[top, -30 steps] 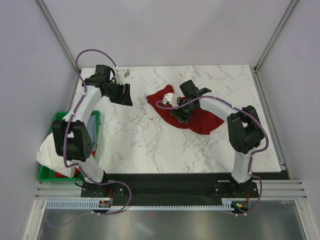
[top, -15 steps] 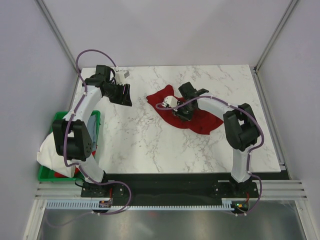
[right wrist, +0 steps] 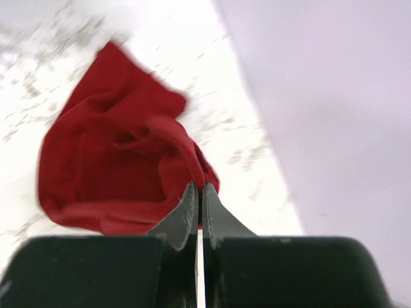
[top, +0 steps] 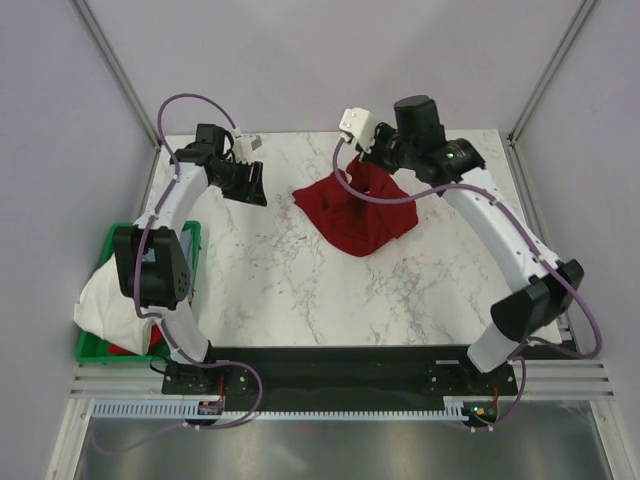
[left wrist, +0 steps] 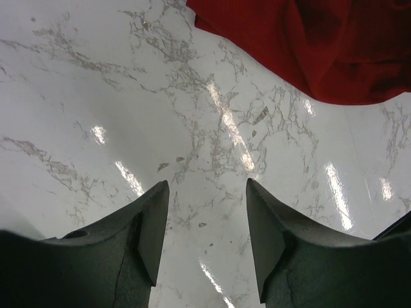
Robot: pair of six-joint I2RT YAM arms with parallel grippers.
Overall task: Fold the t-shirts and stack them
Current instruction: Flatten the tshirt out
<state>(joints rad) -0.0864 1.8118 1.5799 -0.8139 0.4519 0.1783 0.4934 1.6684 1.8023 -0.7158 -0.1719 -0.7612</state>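
Two grippers differ: far left, the left gripper point(left wrist: 207, 192) hangs half open, empty (likely awaiting a corner); the right gripper point(right wrist: 198, 189), pinched shut, holds the dark red t-shirt point(top: 358, 212) peaked above the table point(top: 300, 290), far middle, probably to spread it.

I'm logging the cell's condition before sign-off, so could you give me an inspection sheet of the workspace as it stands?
Surface: white marble-pattern tabletop, glossy, no spills seen.
Job's things: dark red cloth t-shirt, crumpled, one part pinched up, the rest lying on the tabletop; white cloth draped over the green plastic bin at the left edge.
Clutter: nothing seen.
Hands: left hand open over bare tabletop, holding nothing; right hand shut on the t-shirt.
Cables: purple cables looped along both arms; in the top view one loop crosses in front of the t-shirt.
Surroundings: pale walls, aluminium frame posts.
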